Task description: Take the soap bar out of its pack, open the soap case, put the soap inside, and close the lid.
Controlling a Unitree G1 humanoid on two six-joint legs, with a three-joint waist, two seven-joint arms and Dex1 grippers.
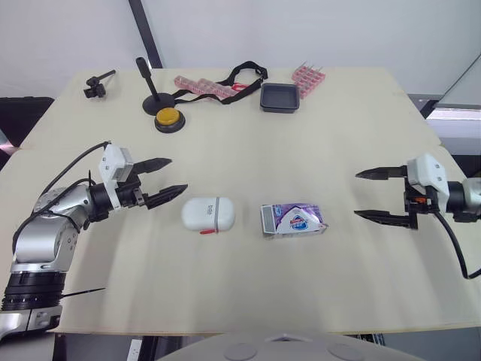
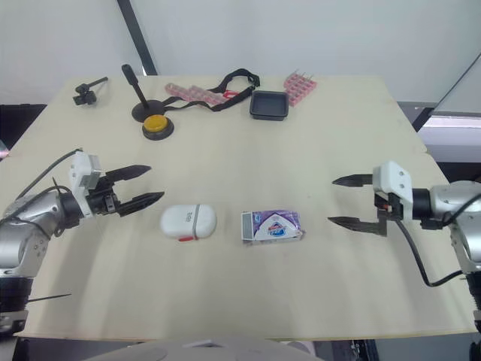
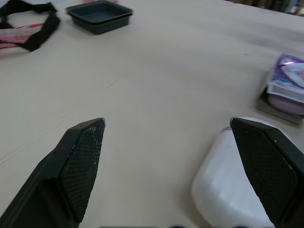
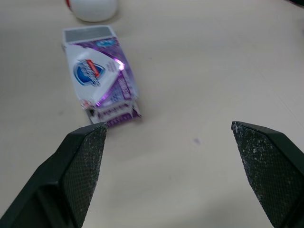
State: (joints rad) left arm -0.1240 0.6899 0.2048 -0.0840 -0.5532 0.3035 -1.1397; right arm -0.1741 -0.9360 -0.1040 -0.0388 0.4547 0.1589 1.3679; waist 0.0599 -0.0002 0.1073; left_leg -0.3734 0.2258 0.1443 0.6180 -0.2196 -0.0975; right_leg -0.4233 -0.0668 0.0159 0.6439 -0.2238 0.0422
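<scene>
A purple and white soap pack (image 1: 294,220) lies flat near the middle of the table, one end flap loose toward my right. Just left of it rests the white oval soap case (image 1: 208,214), lid down, with a small red latch. My left gripper (image 1: 167,180) hovers open a short way left of the case, which sits by one finger in the left wrist view (image 3: 232,190). My right gripper (image 1: 366,194) is open to the right of the pack, a small gap away; the pack (image 4: 99,76) lies ahead of its fingers.
At the back of the table stand a yellow push button (image 1: 169,119), a black stand (image 1: 152,98), a black strap over pink blister strips (image 1: 218,86), a dark square tray (image 1: 280,98) and a small black clamp (image 1: 95,88).
</scene>
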